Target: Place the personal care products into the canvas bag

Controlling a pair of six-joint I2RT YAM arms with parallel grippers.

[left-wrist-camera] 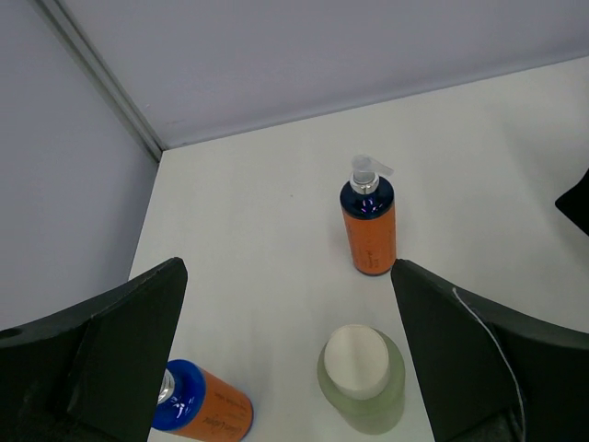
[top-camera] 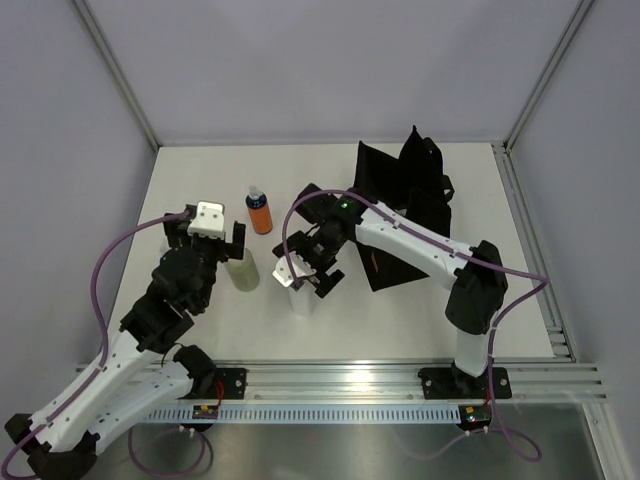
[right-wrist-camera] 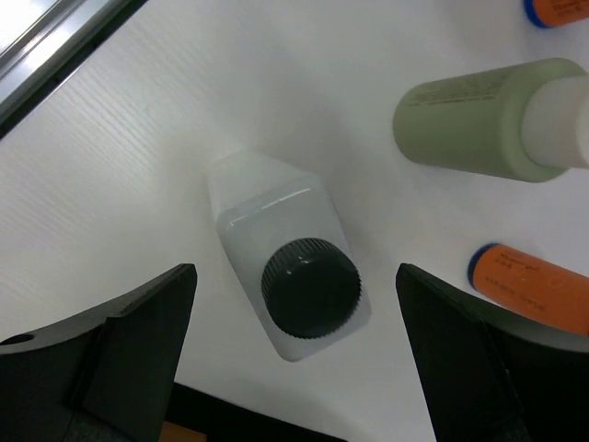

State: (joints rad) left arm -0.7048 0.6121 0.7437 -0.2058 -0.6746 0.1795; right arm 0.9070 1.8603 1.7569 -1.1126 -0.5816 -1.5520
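Two open grippers over the white table (top-camera: pixel 420 320): my right gripper (right-wrist-camera: pixel 294 308) hangs with its jaws spread as wide as they go and holds nothing; directly below it stands the white bottle (right-wrist-camera: pixel 276 216), its ribbed black cap (right-wrist-camera: pixel 309 286) framed between my two dark fingers (right-wrist-camera: pixel 120 341), neither of which touches it.

My left gripper (left-wrist-camera: pixel 287 354) is likewise wide open and empty; it is poised above the olive-green bottle (left-wrist-camera: pixel 363 410), whose pale round cap (left-wrist-camera: pixel 359 361) lies between the fingers, closer to the right-hand one; whether that finger touches the bottle I cannot tell.

Seen from overhead, the olive-green bottle and the white bottle stand near each other but apart, in the middle of the table between my two wrists; farther out stands an orange pump bottle (left-wrist-camera: pixel 370 230), upright, with a blue collar and a clear pump head, apart from both grippers; a second orange bottle (left-wrist-camera: pixel 207 410) with a blue top shows at the bottom edge of the left wrist view, just beside my left-hand finger.

The canvas bag (top-camera: pixel 400 185), black and crumpled, sits at the far right of the table, partly behind my right arm (top-camera: pixel 420 245); the four bottles in view are all on the table outside it.
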